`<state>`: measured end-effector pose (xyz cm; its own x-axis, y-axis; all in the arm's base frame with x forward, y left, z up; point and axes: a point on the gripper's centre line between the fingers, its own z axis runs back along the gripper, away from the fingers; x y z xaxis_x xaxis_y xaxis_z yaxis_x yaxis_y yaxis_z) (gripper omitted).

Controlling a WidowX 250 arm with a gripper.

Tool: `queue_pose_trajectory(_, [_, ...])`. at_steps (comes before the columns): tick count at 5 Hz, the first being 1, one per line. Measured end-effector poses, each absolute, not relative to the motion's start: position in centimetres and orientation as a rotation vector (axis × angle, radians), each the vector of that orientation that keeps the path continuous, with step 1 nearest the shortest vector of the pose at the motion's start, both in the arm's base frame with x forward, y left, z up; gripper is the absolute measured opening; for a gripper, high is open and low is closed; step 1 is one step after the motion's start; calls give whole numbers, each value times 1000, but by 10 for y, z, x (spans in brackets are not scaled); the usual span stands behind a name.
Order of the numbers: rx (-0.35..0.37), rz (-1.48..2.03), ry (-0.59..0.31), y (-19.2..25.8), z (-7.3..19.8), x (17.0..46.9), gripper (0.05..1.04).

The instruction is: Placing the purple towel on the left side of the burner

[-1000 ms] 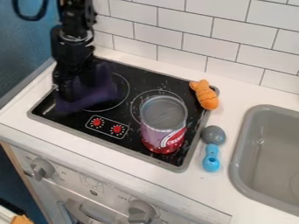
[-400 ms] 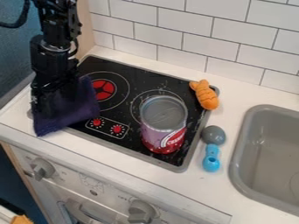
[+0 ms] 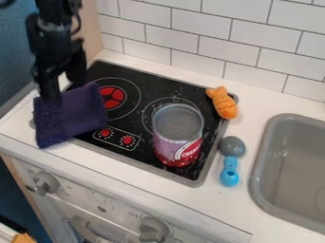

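Note:
The black gripper [image 3: 63,89] hangs at the upper left, open, with a gap between its two fingers and nothing held there. Just below it, the purple towel [image 3: 71,117] lies spread flat over the left part of the black stove top [image 3: 143,84], partly on the white counter. The towel's right edge is beside the left burner [image 3: 111,98], whose red centre is uncovered. One fingertip overlaps the towel's upper edge from this viewpoint; whether they touch, I cannot tell.
A red and purple can [image 3: 177,135] stands on the right burner. An orange toy [image 3: 222,102] lies at the back right corner, and a blue-handled spoon [image 3: 230,161] rests between stove and grey sink [image 3: 285,163]. Behind is a tiled wall.
The towel moved left and toward the front with the gripper, uncovering the left burner. Since then the gripper has let go and risen a little, while the towel stays in place.

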<state>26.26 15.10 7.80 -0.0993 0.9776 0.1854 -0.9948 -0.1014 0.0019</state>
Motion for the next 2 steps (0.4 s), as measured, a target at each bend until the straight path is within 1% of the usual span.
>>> queue_pose_trajectory(1, [113,1687,-221,151,110,267,1000])
queue_pose_trajectory(2, [107,1687,-233,151,114,267,1000])
